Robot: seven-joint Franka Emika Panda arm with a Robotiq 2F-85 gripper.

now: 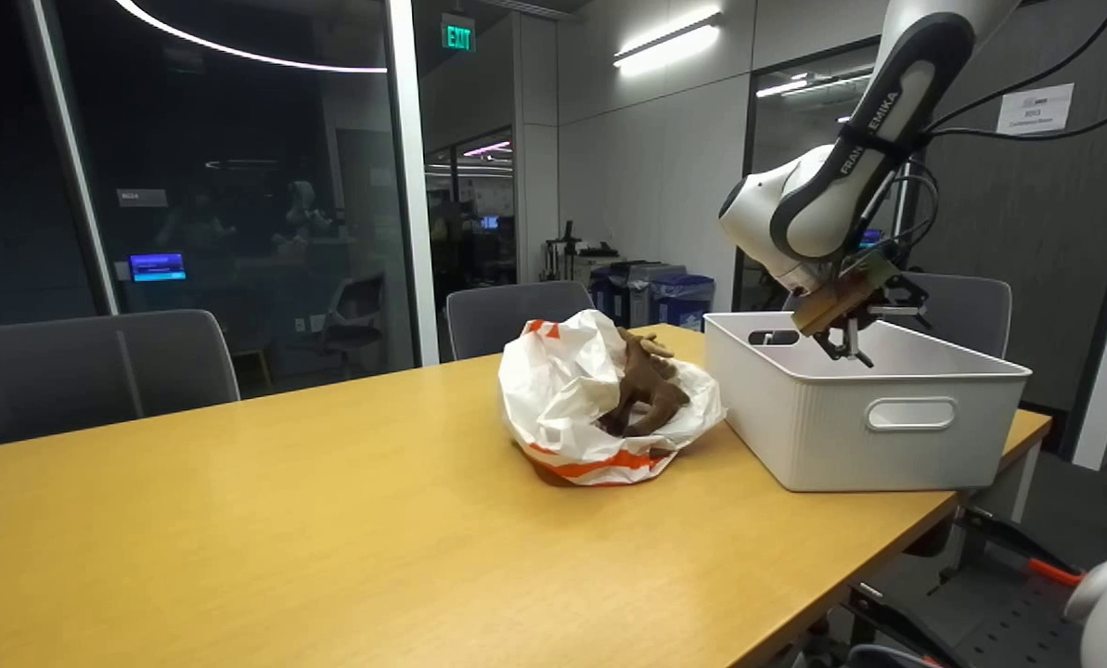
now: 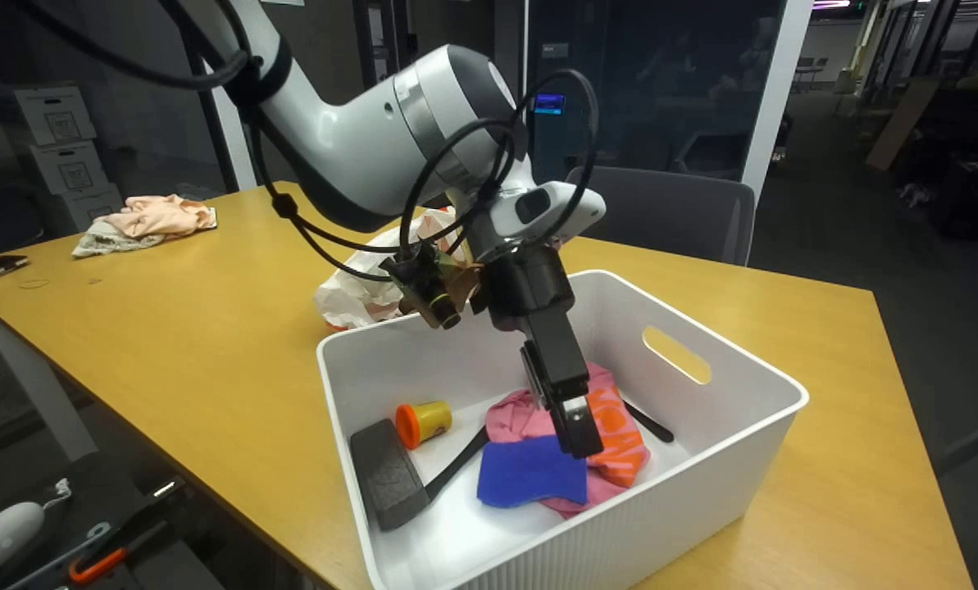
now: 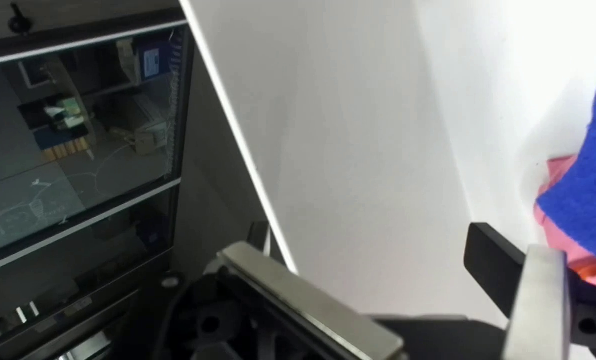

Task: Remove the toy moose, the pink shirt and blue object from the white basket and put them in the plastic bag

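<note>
The brown toy moose (image 1: 650,390) rests in the mouth of the crumpled plastic bag (image 1: 558,390), beside the white basket (image 1: 887,436) on the table. Inside that basket, the pink shirt (image 2: 521,416) is bunched on the floor, with an orange patterned part at its side. A flat blue object (image 2: 529,471) covers some of the shirt. My gripper (image 3: 377,247) is tilted over the basket, its jaws wide apart and nothing between them. The wrist view catches the blue object (image 3: 595,195) and a bit of pink shirt (image 3: 560,172) at its right edge.
A black long-handled tool (image 2: 390,475) and a yellow tub (image 2: 427,419) with an orange lid also lie in the basket. The basket's rim (image 2: 702,459) and walls surround the gripper closely. Folded peach cloth (image 2: 161,217) sits at the table's far end.
</note>
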